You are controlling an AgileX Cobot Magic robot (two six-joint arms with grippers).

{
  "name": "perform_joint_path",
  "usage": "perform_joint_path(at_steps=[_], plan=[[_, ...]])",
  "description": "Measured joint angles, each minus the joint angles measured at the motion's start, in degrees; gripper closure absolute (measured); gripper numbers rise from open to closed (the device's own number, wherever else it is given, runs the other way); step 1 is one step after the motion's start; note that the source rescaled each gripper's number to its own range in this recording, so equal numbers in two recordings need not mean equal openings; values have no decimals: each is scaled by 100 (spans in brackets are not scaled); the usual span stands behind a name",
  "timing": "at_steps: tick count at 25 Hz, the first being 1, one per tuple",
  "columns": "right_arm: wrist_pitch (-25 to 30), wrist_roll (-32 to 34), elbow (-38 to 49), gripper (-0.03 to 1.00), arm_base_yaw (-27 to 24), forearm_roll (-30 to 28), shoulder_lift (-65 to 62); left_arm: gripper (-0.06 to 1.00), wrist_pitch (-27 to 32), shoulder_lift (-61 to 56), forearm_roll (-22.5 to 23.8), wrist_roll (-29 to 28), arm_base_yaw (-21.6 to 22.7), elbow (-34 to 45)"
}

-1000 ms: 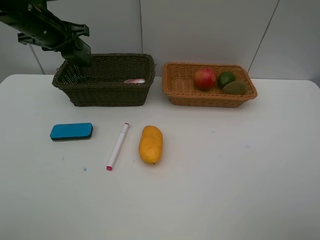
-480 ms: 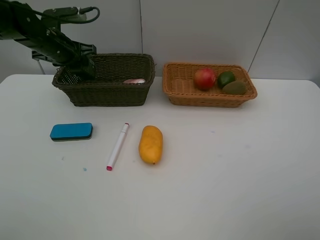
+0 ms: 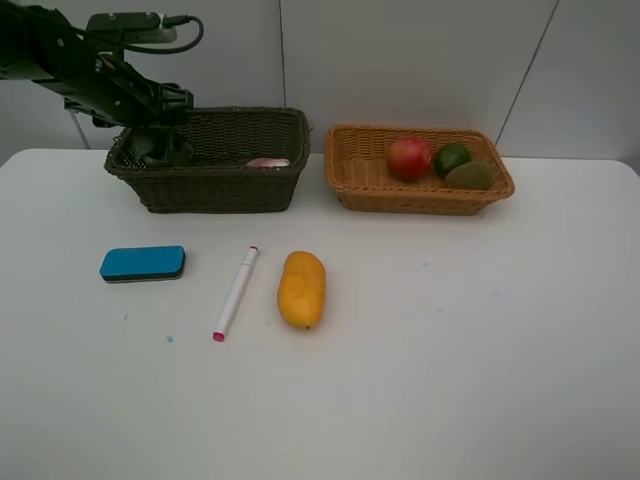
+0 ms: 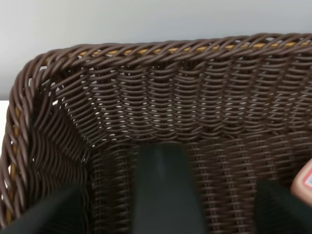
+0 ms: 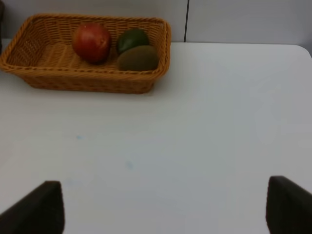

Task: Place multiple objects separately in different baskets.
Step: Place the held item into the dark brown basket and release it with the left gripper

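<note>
The left end effector (image 4: 163, 213) hangs inside the left end of the dark basket (image 3: 215, 186), its jaws spread wide. The dark green pump bottle (image 4: 163, 168) sits between them, apparently let go, though the wrist view is too blurred to show whether it rests on the basket floor. The pink small bottle (image 3: 268, 162) lies nearby in the same basket.

The right end effector (image 5: 163, 207) is released and empty over the worktop (image 3: 450, 350).

On the way out, a finger could clip the bottle or snag the wicker and drag the basket. The blue eraser (image 3: 142, 263), marker (image 3: 236, 291) and mango (image 3: 302, 289) wait unsorted on the worktop.
</note>
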Motion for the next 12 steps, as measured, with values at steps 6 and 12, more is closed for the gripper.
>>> perform_joint_path(at_steps=[6, 12], plan=[[0, 0, 0, -3, 0, 0, 0, -5, -29, 0, 32, 0, 0, -5], [0, 0, 0, -3, 0, 0, 0, -5, -120, 0, 34, 2, 0, -5]])
